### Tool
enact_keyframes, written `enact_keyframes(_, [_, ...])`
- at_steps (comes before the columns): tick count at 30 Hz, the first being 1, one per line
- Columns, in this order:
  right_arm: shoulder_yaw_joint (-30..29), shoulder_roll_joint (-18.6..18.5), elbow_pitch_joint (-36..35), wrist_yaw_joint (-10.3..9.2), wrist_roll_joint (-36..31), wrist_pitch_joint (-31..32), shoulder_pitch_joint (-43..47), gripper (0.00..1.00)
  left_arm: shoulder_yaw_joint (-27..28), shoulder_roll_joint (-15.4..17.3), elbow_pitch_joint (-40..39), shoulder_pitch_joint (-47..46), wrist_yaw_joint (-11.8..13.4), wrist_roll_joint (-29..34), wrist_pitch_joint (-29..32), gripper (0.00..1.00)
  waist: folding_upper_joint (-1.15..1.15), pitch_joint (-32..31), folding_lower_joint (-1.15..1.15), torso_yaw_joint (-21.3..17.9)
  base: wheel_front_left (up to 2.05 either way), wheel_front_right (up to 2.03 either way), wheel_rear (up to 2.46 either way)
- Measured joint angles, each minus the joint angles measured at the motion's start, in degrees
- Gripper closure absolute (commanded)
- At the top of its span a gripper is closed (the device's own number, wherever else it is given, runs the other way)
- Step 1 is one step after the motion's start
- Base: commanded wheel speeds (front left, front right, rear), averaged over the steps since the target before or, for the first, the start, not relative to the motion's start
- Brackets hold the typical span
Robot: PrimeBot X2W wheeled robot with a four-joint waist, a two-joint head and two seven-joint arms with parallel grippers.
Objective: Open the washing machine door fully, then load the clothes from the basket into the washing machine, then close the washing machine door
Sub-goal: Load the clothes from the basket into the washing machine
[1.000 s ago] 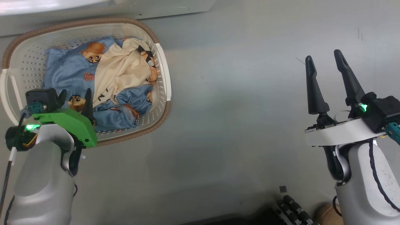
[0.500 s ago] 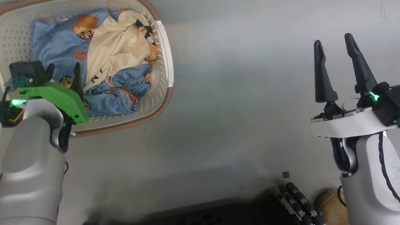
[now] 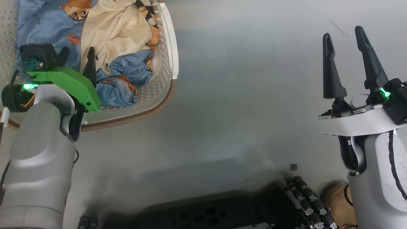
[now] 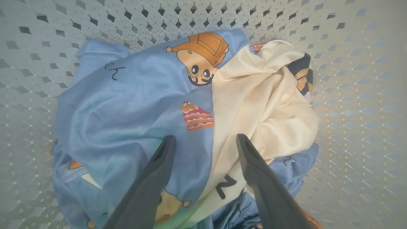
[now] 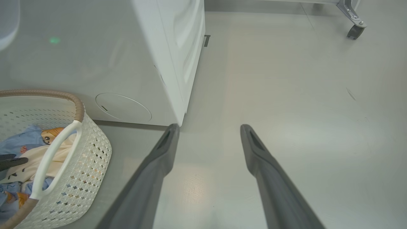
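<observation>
Where the clothes [image 3: 114, 35] lie heaped, a cream piece over blue ones, they sit inside the basket [image 3: 166, 63], which stands on the grey floor [image 3: 241, 95] close by the washer [image 5: 152, 63]. Over the heap hangs the left gripper [image 4: 205, 137], fingers spread apart with nothing between them, aimed where cream meets blue; whether the tips touch cloth cannot be told. Well apart from the basket, the right gripper [image 3: 343, 31] is likewise spread and empty above the floor.

the clothes [image 4: 127, 105] are light blue with orange-brown cartoon prints, one piece cream. the basket [image 5: 92, 152] is cream-white, perforated, brown-rimmed.
</observation>
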Motion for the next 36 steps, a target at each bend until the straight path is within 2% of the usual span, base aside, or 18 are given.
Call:
enact_keyframes(8, [0.1, 0.1, -0.8, 0.00, 0.0, 0.0, -1.2, 0.00, -1.8, 1.7, 2.0, -2.1, -0.1, 0.3, -0.9, 0.00, 0.00, 2.1, 0.00, -0.2, 0.00, 0.00, 0.00])
enact_keyframes(9, [0.0, 0.1, -0.9, 0.00, 0.0, 0.0, -1.3, 0.00, -2.0, 2.0, 2.4, -2.4, -0.1, 0.6, -1.2, 0.26, 0.00, 2.3, 0.00, -0.2, 0.00, 0.00, 0.00])
enact_keyframes(10, [-0.1, 0.1, -0.9, 0.00, 0.0, 0.0, -1.3, 0.00, -2.3, 2.1, 2.8, -2.7, -0.1, 0.7, -1.3, 0.56, 0.00, 2.4, 0.00, -0.3, 0.00, 0.00, 0.00])
enact_keyframes(11, [-0.2, 0.1, -0.9, 0.00, 0.0, 0.0, -1.3, 0.00, -2.7, 2.1, 3.3, -2.8, -0.1, 0.7, -1.3, 0.68, 0.00, 2.5, 0.00, -0.3, 0.00, 0.00, 0.00])
enact_keyframes(12, [-0.3, 0.1, -0.9, 0.00, 0.0, 0.0, -1.3, 0.00, -3.0, 2.2, 3.6, -2.9, -0.1, 1.0, -1.5, 1.00, 0.00, 2.5, 0.00, -0.3, 0.00, 0.00, 0.00])
enact_keyframes(25, [-1.8, 0.5, -0.7, 0.00, 0.0, 0.0, -1.7, 0.00, -5.9, 0.5, 6.8, -3.8, -0.1, 1.0, -6.6, 1.00, 0.00, 1.1, 0.00, 0.5, 0.00, 0.00, 0.00])
enact_keyframes(31, [-2.4, 0.4, 1.1, 0.00, 0.0, 0.0, -2.2, 0.00, -8.9, -1.3, 6.9, -3.4, -0.1, 1.8, -12.2, 1.00, 0.00, -2.1, 0.00, 2.1, 0.00, 0.00, 0.00])
enact_keyframes(36, [-3.2, 0.1, 1.4, 0.00, 0.0, 0.0, -2.3, 0.00, -9.2, -1.9, 6.5, -2.0, -0.1, 2.4, -13.6, 1.00, 0.00, -5.5, 0.00, 3.4, 0.00, 0.00, 0.00])
